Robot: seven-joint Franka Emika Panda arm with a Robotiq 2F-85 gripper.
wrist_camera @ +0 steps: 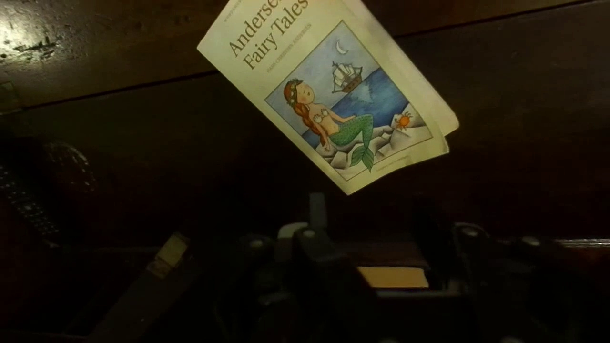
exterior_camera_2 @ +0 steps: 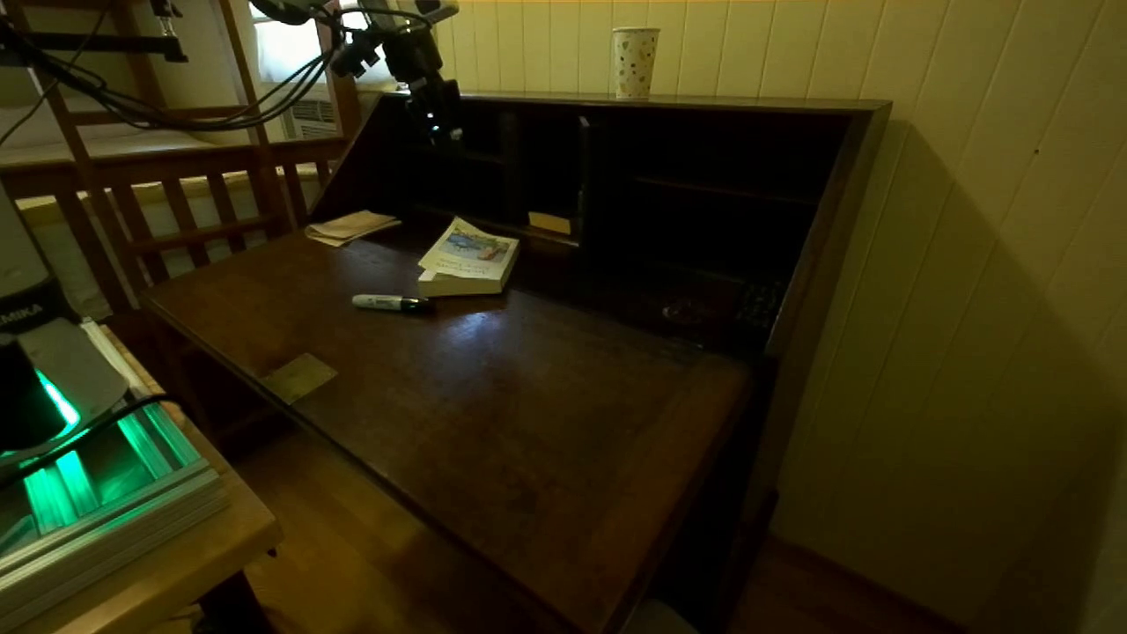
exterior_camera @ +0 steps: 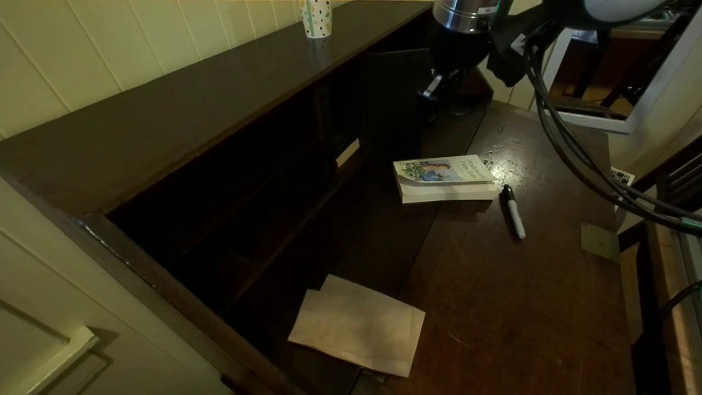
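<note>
My gripper (wrist_camera: 368,202) stands open in the wrist view, its two dark fingers well apart with nothing held between them. Beyond the gap shows a tan block-like thing (wrist_camera: 393,277), perhaps a book edge, in a cubby. Past the fingertips lies a paperback book (wrist_camera: 329,100) titled Fairy Tales, with a mermaid on its cover. In both exterior views the gripper (exterior_camera: 430,104) (exterior_camera_2: 445,132) hangs above the back of the desk, apart from the paperback book (exterior_camera: 447,178) (exterior_camera_2: 471,255). A black and white marker (exterior_camera: 514,211) (exterior_camera_2: 390,304) lies beside the book.
Folded tan paper (exterior_camera: 356,323) (exterior_camera_2: 352,227) rests on the desktop (exterior_camera_2: 528,423). A patterned cup (exterior_camera: 317,19) (exterior_camera_2: 636,62) stands on the desk's upper ledge. Dark cubbies with dividers (exterior_camera_2: 583,167) line the back. Cables (exterior_camera: 576,148) loop from the arm.
</note>
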